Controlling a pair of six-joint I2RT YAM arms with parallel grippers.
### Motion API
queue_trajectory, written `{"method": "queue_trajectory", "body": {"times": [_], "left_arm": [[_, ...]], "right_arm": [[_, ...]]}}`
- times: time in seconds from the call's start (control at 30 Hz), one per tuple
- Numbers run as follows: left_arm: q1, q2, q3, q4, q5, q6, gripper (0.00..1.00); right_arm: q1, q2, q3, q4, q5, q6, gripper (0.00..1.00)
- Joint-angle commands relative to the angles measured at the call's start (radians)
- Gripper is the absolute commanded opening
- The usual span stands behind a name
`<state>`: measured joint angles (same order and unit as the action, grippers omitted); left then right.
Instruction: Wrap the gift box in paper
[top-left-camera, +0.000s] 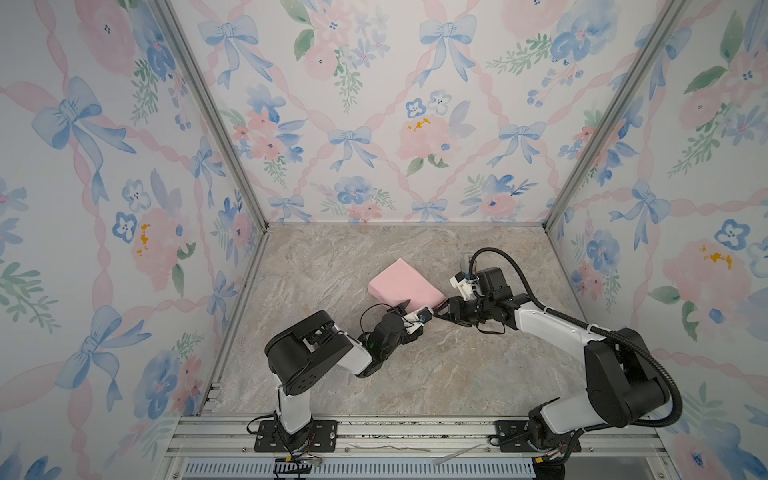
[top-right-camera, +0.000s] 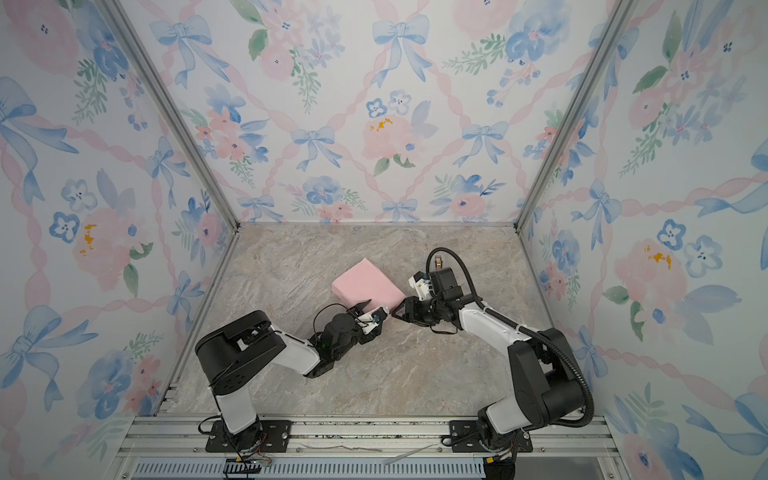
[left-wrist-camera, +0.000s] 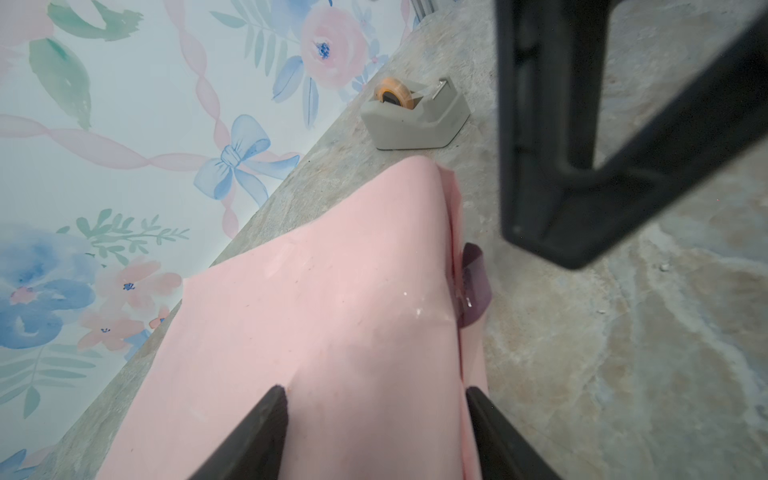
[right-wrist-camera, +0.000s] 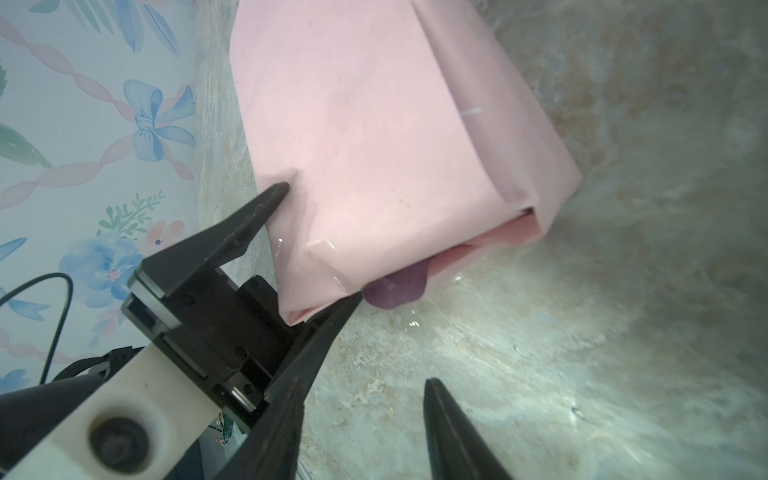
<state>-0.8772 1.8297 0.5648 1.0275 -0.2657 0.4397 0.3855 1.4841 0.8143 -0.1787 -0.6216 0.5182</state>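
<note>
Pinched near end of folded paper (top-left-camera: 399, 282) with left gripper (right-wrist-camera: 320, 241) at its 6 o'clock; posed right gripper (right-wrist-camera: 363, 386) spread, empty, at 4 o'clock.

A grey tape dispenser (left-wrist-camera: 415, 118) sits on the marble-patterned tabletop (top-left-camera: 332, 270) near the floral wall (left-wrist-camera: 124, 124).

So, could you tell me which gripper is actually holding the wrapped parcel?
The left gripper: its jaws clamp a corner of the paper, one tip denting the pink top. The right gripper is open beside it, holding nothing.
</note>
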Motion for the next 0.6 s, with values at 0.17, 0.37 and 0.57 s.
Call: {"method": "queue_trajectory", "body": {"times": [0.17, 0.37, 0.57], "left_arm": [[-0.014, 0.02, -0.024, -0.09, 0.031, -0.043, 0.68], [-0.014, 0.019, -0.023, -0.088, 0.032, -0.041, 0.68], [-0.013, 0.02, -0.021, -0.089, 0.033, -0.04, 0.68]], "right_arm": [[-0.028, 0.018, -0.042, 0.11, -0.009, 0.043, 0.46], [-0.052, 0.074, -0.056, 0.226, -0.064, 0.1, 0.42], [-0.06, 0.121, -0.064, 0.293, -0.086, 0.157, 0.39]]}}
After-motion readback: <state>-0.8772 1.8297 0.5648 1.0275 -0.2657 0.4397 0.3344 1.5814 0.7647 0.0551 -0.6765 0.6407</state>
